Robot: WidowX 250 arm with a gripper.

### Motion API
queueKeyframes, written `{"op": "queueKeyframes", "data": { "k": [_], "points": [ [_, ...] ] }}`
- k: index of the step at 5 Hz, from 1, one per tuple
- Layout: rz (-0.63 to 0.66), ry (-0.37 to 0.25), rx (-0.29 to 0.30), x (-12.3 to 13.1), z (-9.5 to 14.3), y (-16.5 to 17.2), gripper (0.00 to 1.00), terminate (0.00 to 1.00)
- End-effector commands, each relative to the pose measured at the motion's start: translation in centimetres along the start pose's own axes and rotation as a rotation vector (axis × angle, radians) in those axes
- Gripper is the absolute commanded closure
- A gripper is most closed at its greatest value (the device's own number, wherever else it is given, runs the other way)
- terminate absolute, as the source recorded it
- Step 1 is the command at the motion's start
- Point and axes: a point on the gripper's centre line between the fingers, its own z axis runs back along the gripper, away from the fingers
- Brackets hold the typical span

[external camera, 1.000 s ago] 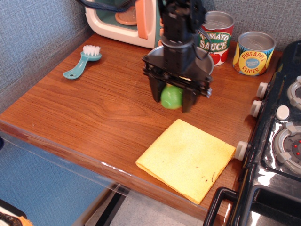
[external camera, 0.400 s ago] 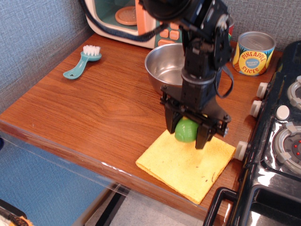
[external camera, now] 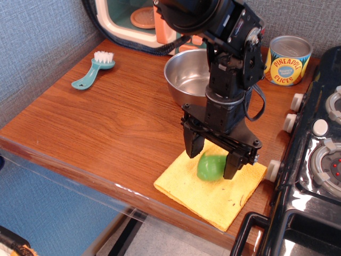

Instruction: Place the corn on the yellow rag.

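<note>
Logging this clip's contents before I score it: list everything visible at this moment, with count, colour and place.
corn: 1, green, on the yellow rag between the gripper's fingers
yellow rag: 1, yellow, front right of the counter
steel bowl: 1, silver, behind the rag, partly hidden by the arm
brush: 1, teal with white bristles, back left of the counter
pineapple can: 1, yellow and blue label, back right
toy microwave: 1, white, orange and teal, back edge
toy stove: 1, black with grey knobs, right edge
counter: 1, brown wood
gripper: 1, black, over the rag, fingers either side of the corn
</note>
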Motion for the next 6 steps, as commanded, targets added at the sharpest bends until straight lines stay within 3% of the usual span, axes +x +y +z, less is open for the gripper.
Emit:
{"op": "queueKeyframes", "data": {
  "k": [1, 2, 4, 5, 6],
  "points": [
    [0.002, -0.093, 0.034, -0.6, 4.1, 1.5, 0.00, 0.00],
    [0.087, -0.140, 0.056, -1.5, 6.9, 3.3, 0.00, 0.00],
    [0.120, -0.028, 0.010, -2.2, 5.0, 4.3, 0.00, 0.00],
    [0.120, -0.028, 0.010, -2.2, 5.0, 4.3, 0.00, 0.00],
    [0.120, -0.028, 0.010, -2.2, 5.0, 4.3, 0.00, 1.00]
  ]
}}
